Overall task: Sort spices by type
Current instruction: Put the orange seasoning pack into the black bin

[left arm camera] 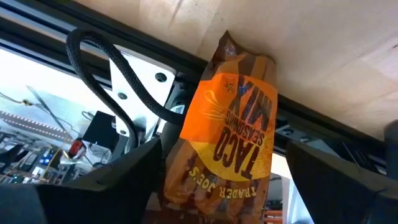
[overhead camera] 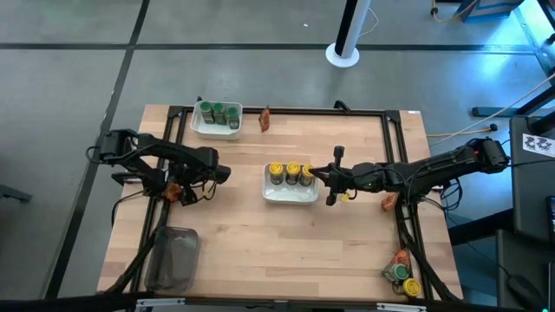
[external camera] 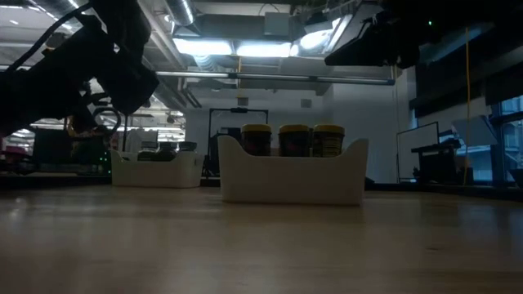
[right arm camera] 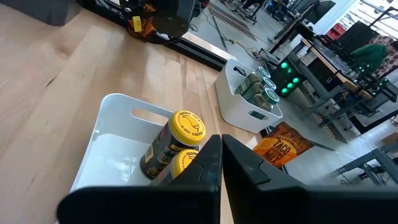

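- Taco seasoning packet [left arm camera: 227, 137] is filling the left wrist view, closest to the lens. It is sitting between the left pincer's [overhead camera: 180, 192] two dark fingers [left arm camera: 134, 168]. Those fingers are standing wide apart, released, with a gap showing on one side of the packet. You cannot tell whether the other side is touching.
- From above, you are seeing that pincer at the left edge of the wooden surface [overhead camera: 234, 243], with the grey tub [overhead camera: 173, 256] nearer the front corner.
- Right pincer [right arm camera: 221, 140] is clenched, fingers pressed together and gripping nothing. It is hovering just beside the right end of the middle white tray [overhead camera: 290, 192].
- That tray is carrying three yellow-lid jars [overhead camera: 292, 171] in a row along its back wall, upright.
- Back white tray [overhead camera: 217, 130], near the far-left corner, is holding the green-lid jars [overhead camera: 218, 111], packed close together.
- A second packet [overhead camera: 265, 120] is sitting just to the right of the back tray, apart from it.
- A third packet [overhead camera: 389, 202] is lying at the right edge of the surface, under the right arm.
- Front-right corner: a fourth packet [overhead camera: 400, 258], one loose green-lid jar [overhead camera: 397, 272] and one loose yellow-lid jar [overhead camera: 411, 286] are clustered together, well apart from both trays.
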Controlling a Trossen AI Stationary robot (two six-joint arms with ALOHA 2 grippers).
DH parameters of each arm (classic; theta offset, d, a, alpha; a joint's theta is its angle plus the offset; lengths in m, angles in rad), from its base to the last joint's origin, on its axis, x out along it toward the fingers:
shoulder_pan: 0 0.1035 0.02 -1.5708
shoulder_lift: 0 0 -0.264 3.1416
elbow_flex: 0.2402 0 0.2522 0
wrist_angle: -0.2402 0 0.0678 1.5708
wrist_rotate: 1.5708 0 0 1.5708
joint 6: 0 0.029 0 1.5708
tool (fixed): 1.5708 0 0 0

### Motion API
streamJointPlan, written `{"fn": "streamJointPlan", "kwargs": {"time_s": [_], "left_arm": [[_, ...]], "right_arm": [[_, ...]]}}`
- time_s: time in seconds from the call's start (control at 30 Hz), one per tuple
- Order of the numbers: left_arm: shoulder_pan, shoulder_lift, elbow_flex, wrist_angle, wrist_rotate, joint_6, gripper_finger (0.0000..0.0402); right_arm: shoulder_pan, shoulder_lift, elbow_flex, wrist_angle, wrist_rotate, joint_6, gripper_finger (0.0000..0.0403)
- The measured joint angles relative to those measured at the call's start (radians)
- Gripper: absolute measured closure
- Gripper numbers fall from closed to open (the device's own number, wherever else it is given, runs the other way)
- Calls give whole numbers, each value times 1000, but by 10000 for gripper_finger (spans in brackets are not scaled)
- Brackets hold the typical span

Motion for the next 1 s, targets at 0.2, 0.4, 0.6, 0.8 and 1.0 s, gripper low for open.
{"fn": "streamJointPlan", "kwargs": {"time_s": [0.2,0.4,0.6,0.8,1.0], "left_arm": [[0,0,20,24,0,-7,75],[0,0,65,29,13,-41,75],[0,0,88,15,81,-68,75],[0,-1,89,-8,102,-84,75],[-11,-1,89,-17,117,-106,75]], "right_arm": [[0,0,0,1,0,0,389],[0,0,0,2,0,0,389],[0,0,0,2,0,0,389],[0,0,0,2,0,-1,389],[0,0,0,2,0,-1,389]]}}
